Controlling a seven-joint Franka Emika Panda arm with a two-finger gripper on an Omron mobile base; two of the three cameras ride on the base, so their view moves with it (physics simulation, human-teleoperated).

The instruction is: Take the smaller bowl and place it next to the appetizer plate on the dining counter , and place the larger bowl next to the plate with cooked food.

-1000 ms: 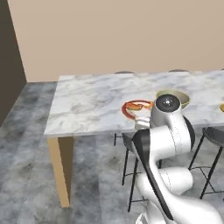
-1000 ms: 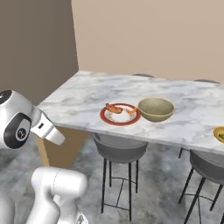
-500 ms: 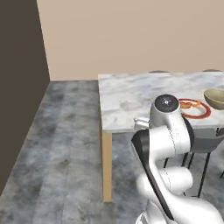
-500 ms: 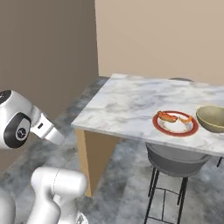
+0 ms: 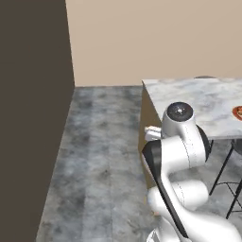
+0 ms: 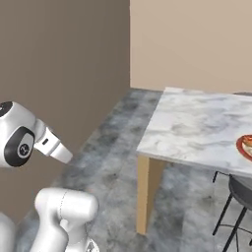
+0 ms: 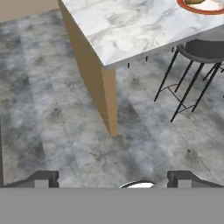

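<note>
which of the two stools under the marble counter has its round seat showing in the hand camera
The nearer stool, below the red-rimmed plate: its dark seat shows partly. The other stool behind shows just thin legs.

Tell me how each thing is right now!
Gripper: jaws open, holding nothing, above the floor.
Red-rimmed plate: flat on the counter, cut off at the picture's edge.
Counter: bare at this end.
Stool: upright, tucked under the counter's edge.

Base swinging left, whole scene sliding right in both base views. Tabletop (image 6: 197, 128) now pushed toward the right edge, plate with cooked food (image 6: 246, 146) cut off at the frame border, olive-tan bowl gone from sight, dark wall (image 5: 33, 118) looming left.
</note>
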